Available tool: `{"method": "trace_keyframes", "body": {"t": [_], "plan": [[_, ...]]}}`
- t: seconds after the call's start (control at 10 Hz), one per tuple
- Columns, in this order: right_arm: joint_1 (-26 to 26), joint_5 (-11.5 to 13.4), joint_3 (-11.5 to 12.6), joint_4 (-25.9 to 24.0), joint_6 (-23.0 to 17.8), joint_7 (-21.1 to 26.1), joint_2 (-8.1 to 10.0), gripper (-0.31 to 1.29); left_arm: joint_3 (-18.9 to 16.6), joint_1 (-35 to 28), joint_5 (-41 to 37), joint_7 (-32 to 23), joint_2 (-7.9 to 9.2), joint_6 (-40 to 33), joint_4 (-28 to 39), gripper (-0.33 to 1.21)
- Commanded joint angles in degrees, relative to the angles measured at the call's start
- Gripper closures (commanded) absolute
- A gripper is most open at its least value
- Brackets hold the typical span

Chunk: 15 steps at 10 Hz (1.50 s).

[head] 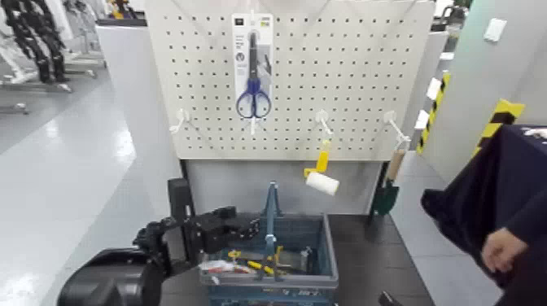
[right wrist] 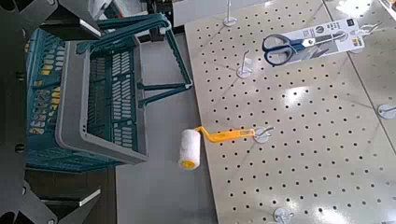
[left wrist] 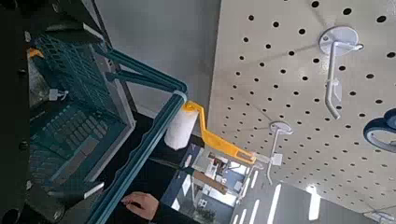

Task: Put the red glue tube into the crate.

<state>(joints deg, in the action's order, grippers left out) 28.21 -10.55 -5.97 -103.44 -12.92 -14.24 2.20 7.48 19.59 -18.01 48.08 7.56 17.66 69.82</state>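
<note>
The crate (head: pixel 326 259) stands on the dark table below the pegboard, its upright centre handle (head: pixel 269 213) in the middle. A white-and-red pack, seemingly the red glue tube (head: pixel 215 267), lies flat inside the crate's left half next to yellow-handled tools (head: pixel 259 263). My left gripper (head: pixel 218 231) hovers over the crate's left rim, just above that pack. The left wrist view shows the crate's slotted wall (left wrist: pixel 70 126) close by. My right arm (head: pixel 389 299) waits low at the right. In its wrist view its fingers (right wrist: pixel 65 201) stand wide apart and empty, away from the crate (right wrist: pixel 107 93).
The pegboard (head: pixel 350 98) holds a blue-handled scissors pack (head: pixel 252 65), a yellow-handled paint roller (head: pixel 322 177) and a small trowel (head: pixel 389 189). A person's hand (head: pixel 500 248) and dark sleeve are at the right edge.
</note>
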Motion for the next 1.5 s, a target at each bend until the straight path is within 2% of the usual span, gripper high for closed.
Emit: {"method": "trace_keyframes", "body": {"t": [0.1, 0.3, 0.5, 0.7, 0.8, 0.9, 1.2, 1.3, 1.5], "plan": [[0.0, 0.0, 0.0, 0.0, 0.0, 0.0, 0.00, 0.13, -0.2, -0.1, 0.2, 0.0, 0.09, 0.0, 0.4, -0.03], [0.0, 0.0, 0.0, 0.0, 0.0, 0.0, 0.09, 0.13, -1.5, -2.1, 0.6, -0.9, 0.09, -0.5, 4.1, -0.02], [0.3, 0.3, 0.4, -0.1, -0.4, 0.0, -0.18, 0.13, -3.3, -10.0, 1.3, -7.8, 0.70, -1.0, 17.2, 0.01], [0.5, 0.5, 0.8, -0.4, -0.5, -0.4, -0.35, 0.13, -6.4, -19.1, 5.5, -15.0, 0.18, -1.5, 30.2, 0.01], [0.7, 0.7, 0.8, -0.5, -0.6, -0.3, -0.44, 0.14, -7.0, -23.5, 7.3, -19.1, 0.35, -1.3, 35.5, 0.01], [1.0, 0.9, 1.0, -0.7, -0.6, -0.3, -0.53, 0.14, -8.0, -27.9, 8.8, -22.9, -0.26, -2.7, 39.0, 0.01], [1.7, 1.4, 1.2, -1.2, -0.8, 0.3, -0.62, 0.13, -9.3, -39.8, 15.5, -31.2, -4.39, -9.0, 45.3, 0.04], [1.9, 1.5, 1.4, -1.4, -0.8, 0.6, -0.62, 0.13, -8.4, -43.3, 16.2, -35.2, -5.01, -12.1, 46.5, 0.06], [2.2, 1.8, 1.4, -1.8, -0.9, 1.4, -0.53, 0.13, -6.7, -48.0, 14.8, -40.8, -4.66, -15.3, 47.2, 0.07]]}}
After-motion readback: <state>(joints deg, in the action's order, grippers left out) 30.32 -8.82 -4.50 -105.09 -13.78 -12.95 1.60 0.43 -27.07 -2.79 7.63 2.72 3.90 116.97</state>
